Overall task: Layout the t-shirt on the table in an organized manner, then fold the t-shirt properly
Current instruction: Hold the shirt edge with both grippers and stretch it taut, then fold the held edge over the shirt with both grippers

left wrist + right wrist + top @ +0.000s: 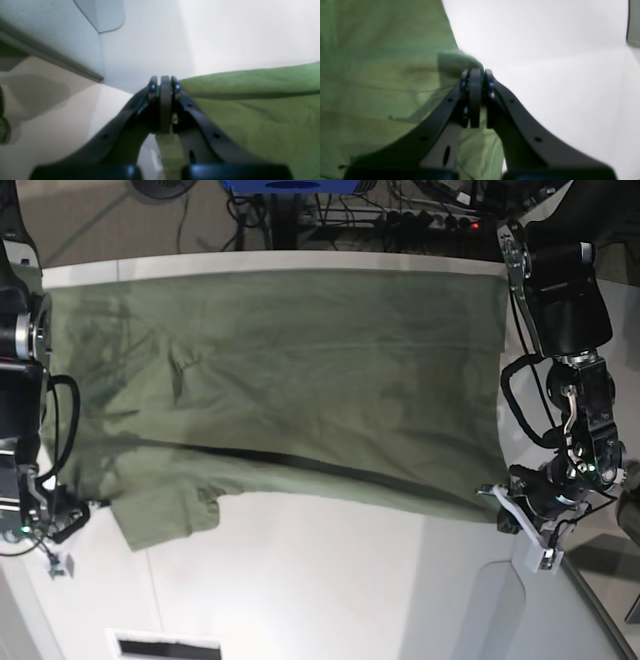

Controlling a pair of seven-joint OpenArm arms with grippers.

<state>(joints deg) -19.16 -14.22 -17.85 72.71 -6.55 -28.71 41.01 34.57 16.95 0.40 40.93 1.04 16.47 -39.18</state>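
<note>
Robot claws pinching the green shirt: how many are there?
2. The left gripper is shut on one corner of the t-shirt, at the base view's right. The right gripper is shut on the shirt's opposite edge, at that view's left.

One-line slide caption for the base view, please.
Both grippers pinch opposite edges of the olive-green cotton t-shirt over the white table.

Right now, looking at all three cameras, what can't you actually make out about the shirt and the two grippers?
- Base view: left gripper tips are too small to judge.
- Base view: right gripper is hidden by its arm at the frame's left edge.
- Left wrist view: t-shirt is cut off by the right edge and blurred.
- Right wrist view: the right gripper covers the pinched cloth.
- The collar shows in no view.
</note>
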